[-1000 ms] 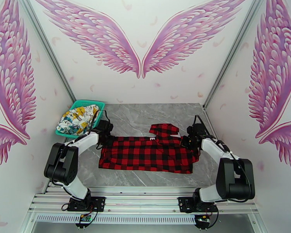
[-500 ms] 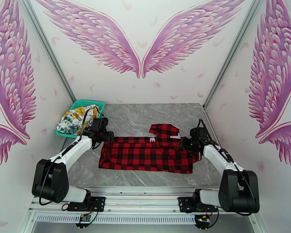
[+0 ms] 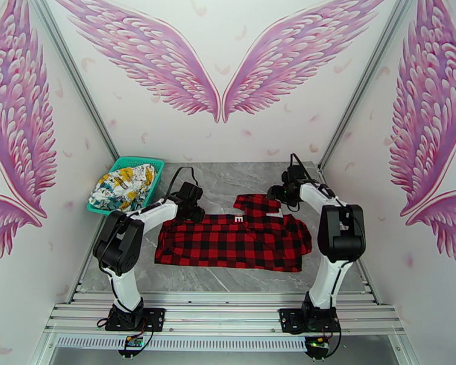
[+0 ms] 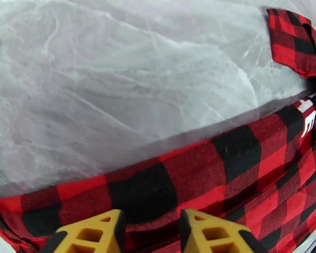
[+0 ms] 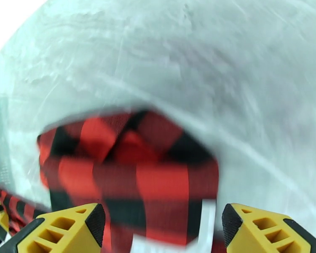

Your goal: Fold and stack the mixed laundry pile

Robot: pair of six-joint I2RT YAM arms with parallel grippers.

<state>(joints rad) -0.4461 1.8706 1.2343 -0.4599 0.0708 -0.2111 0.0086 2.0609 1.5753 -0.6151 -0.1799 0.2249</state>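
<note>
The plaid shirt [image 3: 231, 241] lies spread on the desk [image 3: 228, 177]. It looks soft and light, so I think it will sag, and is best taken at its far edge. The left pincer [image 4: 149, 216] is narrowly apart there, the right pincer [image 5: 163, 209] wide above it too, both empty.

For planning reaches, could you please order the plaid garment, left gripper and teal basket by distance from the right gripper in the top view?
From the right gripper:
1. plaid garment, just beside it, at the centre.
2. left gripper, at the garment's far left edge.
3. teal basket, far-left corner.
</note>
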